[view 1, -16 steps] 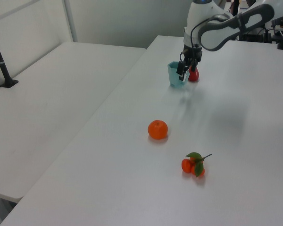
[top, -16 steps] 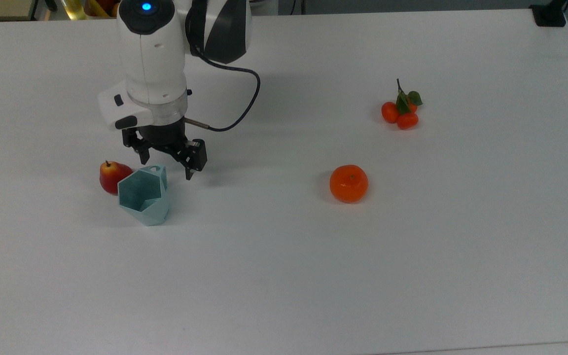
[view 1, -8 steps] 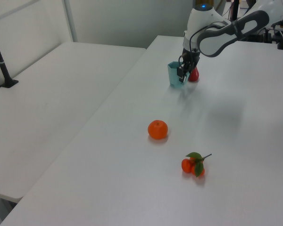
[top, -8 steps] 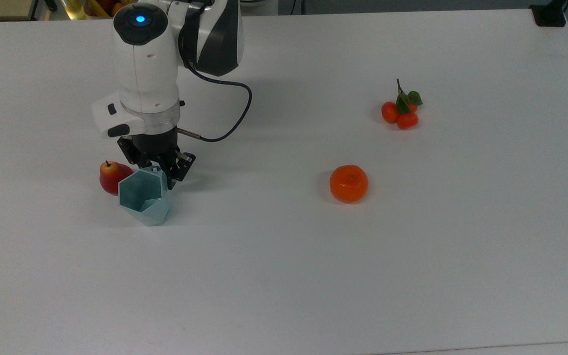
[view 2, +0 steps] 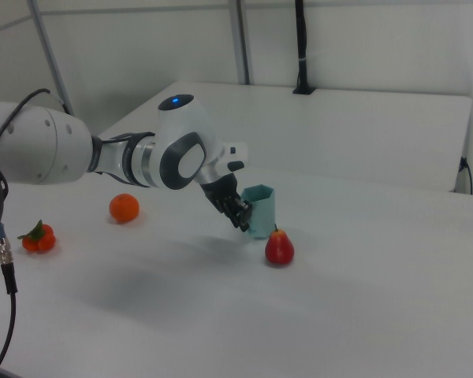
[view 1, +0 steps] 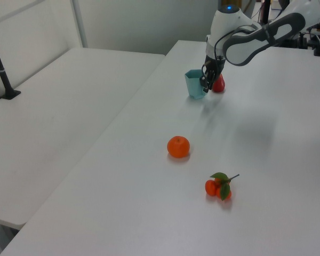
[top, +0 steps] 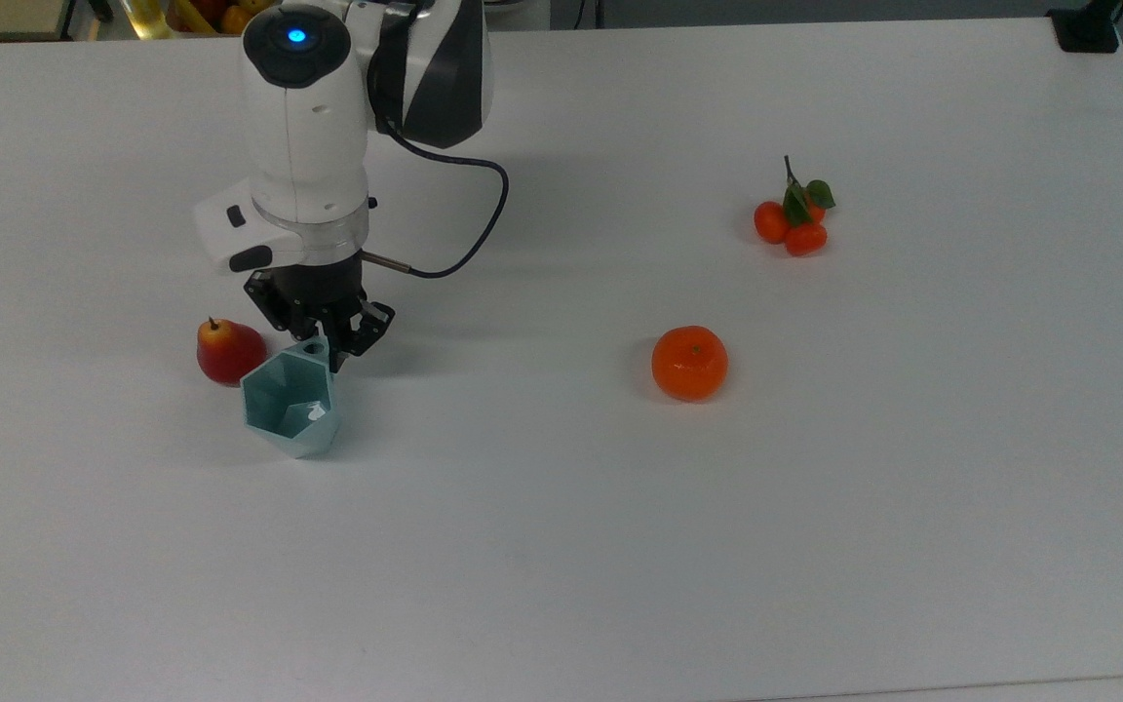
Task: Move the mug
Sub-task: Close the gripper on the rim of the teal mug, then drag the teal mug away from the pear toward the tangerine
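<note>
A: Top view first. Where is the mug [top: 290, 400]?

B: Toward the top view's left on the white table [top: 561, 546], just beside a red pear [top: 228, 352], apart from it by a sliver. Well apart from the orange [top: 689, 363] and the small leafy cluster of fruit [top: 793, 222].

A: And the gripper [top: 320, 343]?

B: Drawn in narrow, pinching the small looped handle at the mug's upper right edge. Little gap between the fingers beyond the handle itself.

A: Heading?

B: Handle toward the top view's upper right, into the fingers. Mouth up, dark inside on show. Rim-to-base axis near vertical, seemingly leaning a little.

A: Left view?

B: Mug [view 1: 194, 84] at the far end of the table, gripper [view 1: 206, 84] on its right flank, pear [view 1: 218, 84] just beyond. Looks upright, mouth to the ceiling. Hard to tell whether resting on the table or just off it.

A: Right view?

B: Mug [view 2: 258, 209] behind the pear [view 2: 279, 247], gripper [view 2: 240, 214] at the right view's left side of it. Axis again roughly vertical.

A: Advice for the carry?

B: Probably best to move slowly. Held by the handle alone, so likely to swing or twist about the pinch. Worth lifting straight up enough to clear the pear, then heading away from it toward open table. Best set down flat on the base before letting go.
</note>
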